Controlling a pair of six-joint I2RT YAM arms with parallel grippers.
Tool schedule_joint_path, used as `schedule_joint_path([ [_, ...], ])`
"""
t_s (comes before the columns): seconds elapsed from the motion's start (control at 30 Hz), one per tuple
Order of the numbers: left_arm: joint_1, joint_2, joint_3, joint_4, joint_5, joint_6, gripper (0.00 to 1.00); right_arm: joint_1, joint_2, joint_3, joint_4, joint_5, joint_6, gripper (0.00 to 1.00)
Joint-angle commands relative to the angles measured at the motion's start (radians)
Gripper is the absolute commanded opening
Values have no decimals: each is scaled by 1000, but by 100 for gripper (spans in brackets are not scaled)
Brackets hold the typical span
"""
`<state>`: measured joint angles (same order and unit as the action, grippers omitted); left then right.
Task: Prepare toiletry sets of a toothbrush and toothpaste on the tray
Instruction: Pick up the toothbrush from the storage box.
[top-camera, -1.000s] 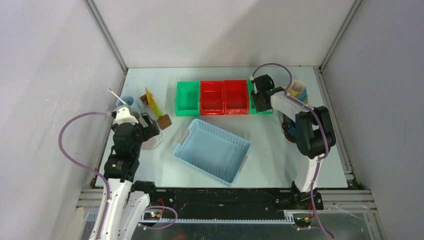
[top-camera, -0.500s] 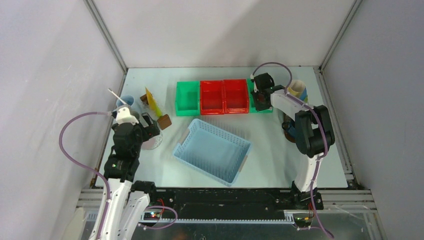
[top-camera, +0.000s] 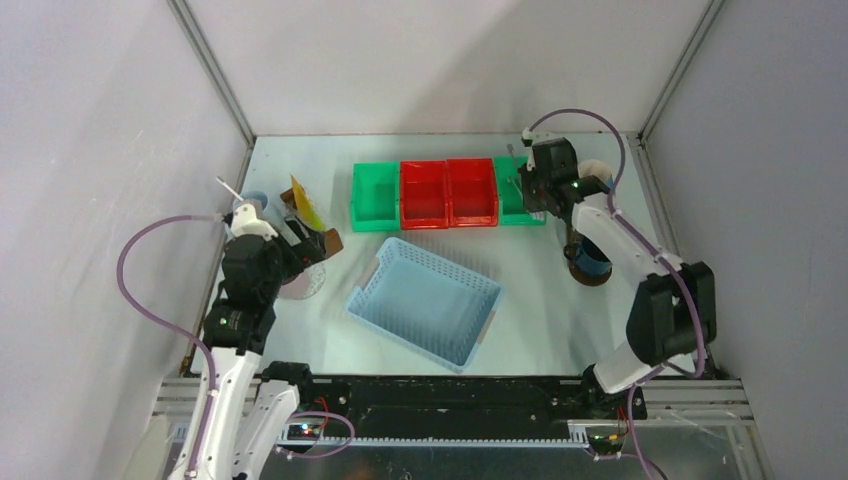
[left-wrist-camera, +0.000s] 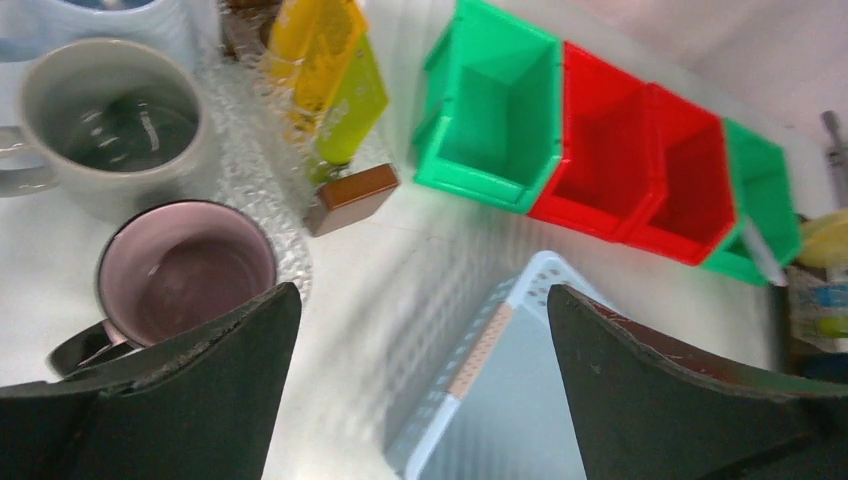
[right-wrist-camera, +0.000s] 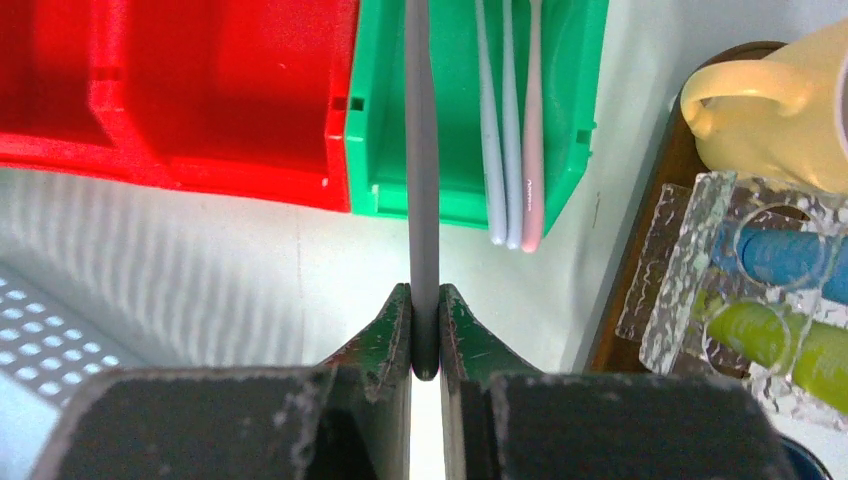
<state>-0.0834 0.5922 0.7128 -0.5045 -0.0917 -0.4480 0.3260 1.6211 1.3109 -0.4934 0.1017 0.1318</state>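
Observation:
My right gripper (right-wrist-camera: 425, 300) is shut on the handle of a grey toothbrush (right-wrist-camera: 424, 180), held above the right green bin (right-wrist-camera: 575, 120), where three more toothbrushes (right-wrist-camera: 510, 130) lie. Right of the bin, the dark brown tray (right-wrist-camera: 640, 250) carries a cream mug (right-wrist-camera: 780, 90), a blue tube (right-wrist-camera: 780, 255) and a green tube (right-wrist-camera: 760, 335) in a clear holder. In the top view the right gripper (top-camera: 535, 188) hangs between the bin and the cream mug (top-camera: 597, 178). My left gripper (left-wrist-camera: 420, 300) is open and empty beside a pink mug (left-wrist-camera: 185, 275), a grey mug (left-wrist-camera: 115, 125) and yellow and green tubes (left-wrist-camera: 330, 70).
A light blue perforated basket (top-camera: 425, 300) lies mid-table. A left green bin (top-camera: 375, 197) and two red bins (top-camera: 448, 193) line the back. A dark blue mug (top-camera: 590, 258) stands on the tray's near end. A brown block (left-wrist-camera: 350, 197) sits by the tubes.
The right gripper has closed on the grey toothbrush and lifted it out of the green bin, moving up. The left arm has barely shifted.

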Motion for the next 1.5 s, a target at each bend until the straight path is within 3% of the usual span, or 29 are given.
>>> schedule_joint_path([
  [0.0, -7, 28, 95, 5, 129, -92, 100, 32, -136, -79, 71, 1, 24, 0],
  [0.27, -68, 66, 181, 69, 221, -201, 100, 190, -375, -211, 244, 84, 41, 0],
  [0.6, -208, 102, 248, 168, 236, -317, 100, 459, -487, -334, 498, 188, 19, 0],
  [1.03, -401, 183, 248, 339, 199, -370, 94, 733, -438, -385, 773, 299, -72, 0],
  [1.47, -431, 188, 226, 433, 148, -373, 78, 850, -369, -384, 867, 345, -151, 0],
])
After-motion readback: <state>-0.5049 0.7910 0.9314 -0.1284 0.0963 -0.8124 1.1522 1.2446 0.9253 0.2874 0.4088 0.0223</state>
